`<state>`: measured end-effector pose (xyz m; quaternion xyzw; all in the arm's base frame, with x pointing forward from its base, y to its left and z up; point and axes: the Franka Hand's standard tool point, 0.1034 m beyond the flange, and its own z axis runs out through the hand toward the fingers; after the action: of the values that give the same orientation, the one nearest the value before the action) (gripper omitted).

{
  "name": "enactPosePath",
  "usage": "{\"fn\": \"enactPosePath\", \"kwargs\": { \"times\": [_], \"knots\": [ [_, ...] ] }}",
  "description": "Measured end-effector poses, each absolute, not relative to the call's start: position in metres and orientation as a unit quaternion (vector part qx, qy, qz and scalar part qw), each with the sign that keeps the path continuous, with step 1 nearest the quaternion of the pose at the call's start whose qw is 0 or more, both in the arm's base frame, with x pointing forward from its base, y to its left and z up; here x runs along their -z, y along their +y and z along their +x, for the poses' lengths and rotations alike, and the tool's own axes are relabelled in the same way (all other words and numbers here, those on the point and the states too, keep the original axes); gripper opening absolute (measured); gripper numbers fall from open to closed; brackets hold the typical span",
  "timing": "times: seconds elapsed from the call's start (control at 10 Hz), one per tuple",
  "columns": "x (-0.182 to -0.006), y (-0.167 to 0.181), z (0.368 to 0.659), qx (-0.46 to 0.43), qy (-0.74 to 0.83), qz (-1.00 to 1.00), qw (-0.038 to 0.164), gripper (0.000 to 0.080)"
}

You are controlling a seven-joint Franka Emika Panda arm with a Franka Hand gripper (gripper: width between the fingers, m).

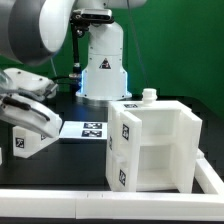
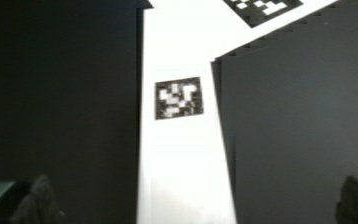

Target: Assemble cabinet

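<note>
black table [image 1: 205, 95] fills the scene, green backdrop behind it. robot arm [image 1: 35, 30] comes in big and blurred from the exterior view's left top corner; its white base [image 1: 103, 65] stands at the back centre of the table.

cabinet shell [image 1: 160, 145] sits on the table at the exterior view's right, upright, open front with a shelf splitting it into an upper and a lower compartment. square tags on its left side wall, one high and one low. a small white knob [image 1: 149, 96] sticks up from its top rear corner. a white rail [image 1: 100, 207] runs along the near table edge, below the shell.

the marker board [image 1: 92, 129] lies flat on the table just left of the shell, between it and the gripper, tags facing up.

gripper [image 1: 28, 118] is low at the exterior view's left, near the table, tilted. a white tagged block [image 1: 25, 143] sits at its tip; cannot tell if it is clamped or just beside it. fingers are not clear in the exterior view.

wrist view: a tall white panel [image 2: 179, 150] with one tag [image 2: 178, 98] on it, dark table either side, another tag [image 2: 265, 8] partly cut off at the frame edge. dim finger shapes [image 2: 19, 200] show at both lower corners, spread wide apart, the white panel visibly between them.
</note>
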<state>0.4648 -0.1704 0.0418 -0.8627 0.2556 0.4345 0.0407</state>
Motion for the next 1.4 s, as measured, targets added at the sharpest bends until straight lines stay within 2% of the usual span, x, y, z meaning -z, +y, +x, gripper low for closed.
{"fn": "enactPosePath", "kwargs": {
  "times": [0.1,0.4,0.5,0.6,0.7,0.8,1.2,1.4],
  "knots": [
    [-0.031,-0.17,0.461,-0.435,0.259,-0.861,0.035,0.0796],
    [-0.029,-0.171,0.461,-0.434,0.26,-0.862,0.033,0.0748],
    [-0.029,-0.171,0.461,-0.434,0.26,-0.862,0.033,0.0573],
    [-0.029,-0.171,0.46,-0.434,0.26,-0.862,0.033,0.0573],
    [-0.029,-0.172,0.46,-0.434,0.261,-0.862,0.033,0.0392],
    [-0.029,-0.172,0.46,-0.434,0.261,-0.862,0.033,0.0283],
    [-0.034,-0.167,0.461,-0.439,0.263,-0.859,0.037,0.0285],
    [-0.06,-0.153,0.47,-0.43,0.264,-0.861,0.066,0.0285]
  ]
}}
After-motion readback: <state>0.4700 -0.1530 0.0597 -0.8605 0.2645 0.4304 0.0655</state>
